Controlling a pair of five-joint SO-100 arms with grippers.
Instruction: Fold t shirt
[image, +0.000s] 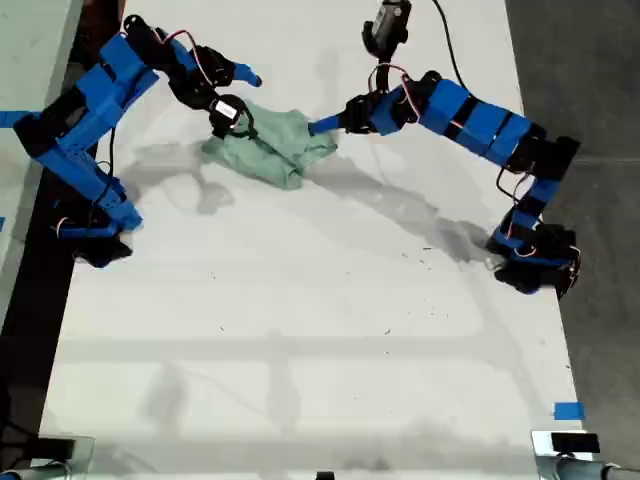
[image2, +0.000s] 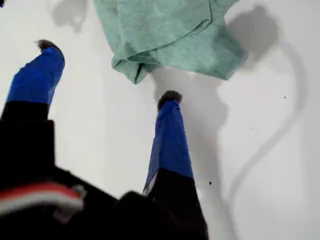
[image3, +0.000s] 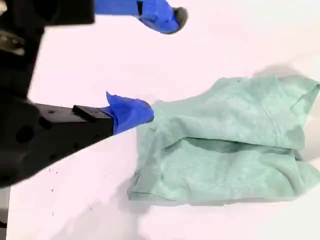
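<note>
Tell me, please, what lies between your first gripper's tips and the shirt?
Only bare white table: in the first wrist view my first gripper is open just short of the shirt, with nothing between them.

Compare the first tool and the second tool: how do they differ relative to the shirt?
My first tool stops short of the shirt, with bare table between its tips and the cloth; my second tool has one finger at the shirt's edge. My first tool faces a folded corner; my second tool meets a flatter side. Both are open and hold nothing.
</note>
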